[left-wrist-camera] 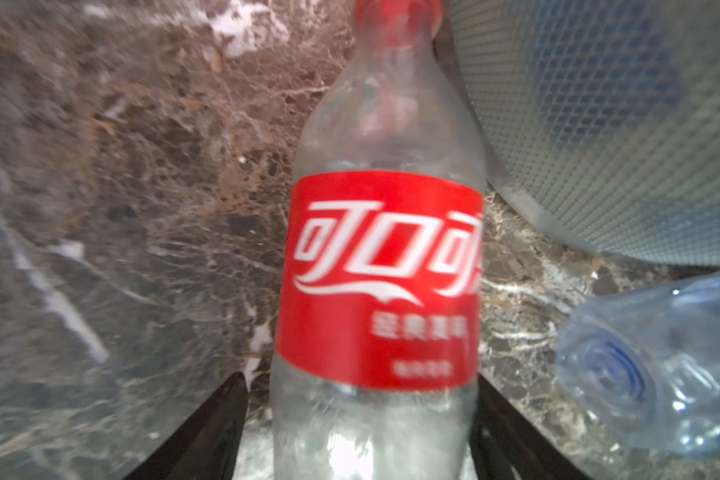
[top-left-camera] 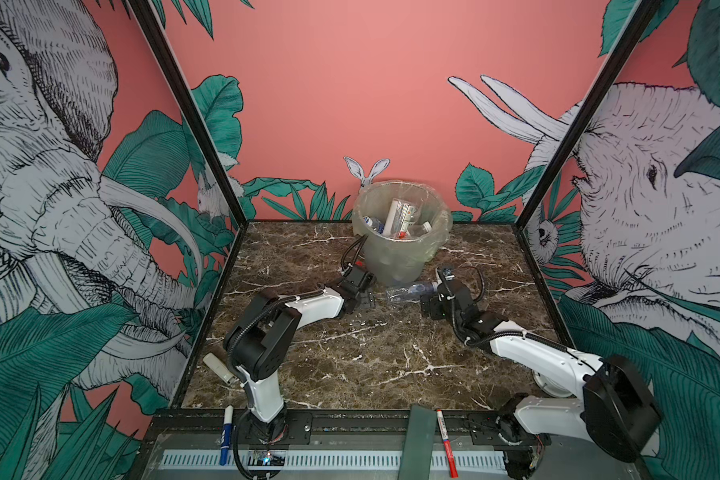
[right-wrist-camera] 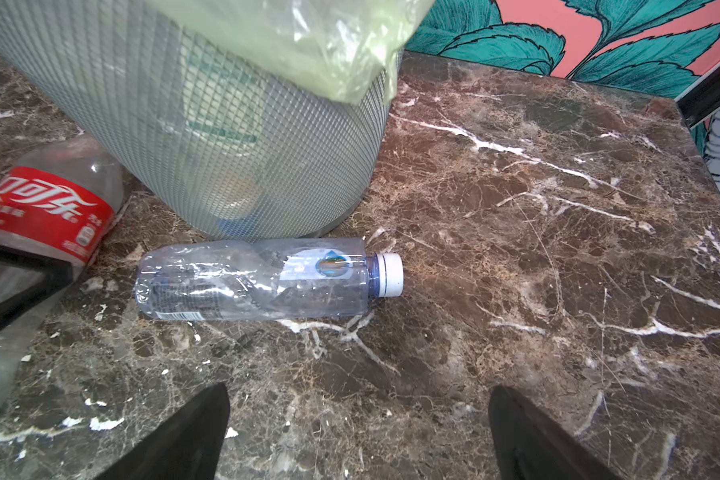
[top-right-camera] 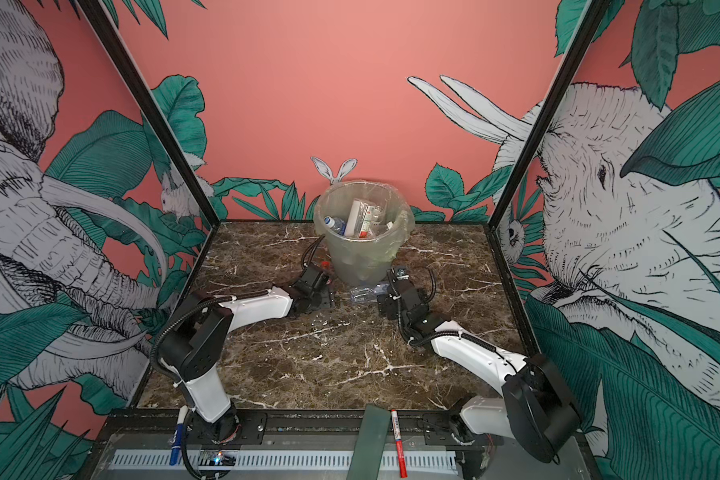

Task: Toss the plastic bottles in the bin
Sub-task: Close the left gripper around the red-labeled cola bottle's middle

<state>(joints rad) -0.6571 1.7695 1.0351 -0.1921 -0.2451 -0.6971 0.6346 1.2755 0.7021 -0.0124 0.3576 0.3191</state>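
Plastic bottles (top-left-camera: 396, 219): several already lie inside the bin (top-left-camera: 395, 257) at the back of the tabletop (top-left-camera: 350, 365). Two are left out, both on their sides at the bin's foot.
Red-label bottle (left-wrist-camera: 383, 282): clear and empty-looking, with a red cap. Whether it touches the bin's wall or lies just beside it I cannot tell. Its lower body sits between the fingers of the left gripper (left-wrist-camera: 358, 382).
Clear bottle (right-wrist-camera: 250, 282): blue-tinted, with a white cap and a crumpled, dented body. It lies along the bin's base just ahead of the right gripper (right-wrist-camera: 358, 388), near the red-label bottle but apart from it.
Left gripper: the jaws stand either side of the red-label bottle with a gap showing on one side, so it has no firm hold.
Right gripper: spread wide with nothing between the jaws.
Handling: both bottles are probably very light. The thin walls should give under a squeeze, and the smooth round plastic could roll or squirt out.
Where to hold: take the red one across the label band, where the body is widest. Take the crumpled one across its less crushed part nearer the cap. Avoid the tapering necks.
Risk: nudging a bottle against the bin may shift the bin.
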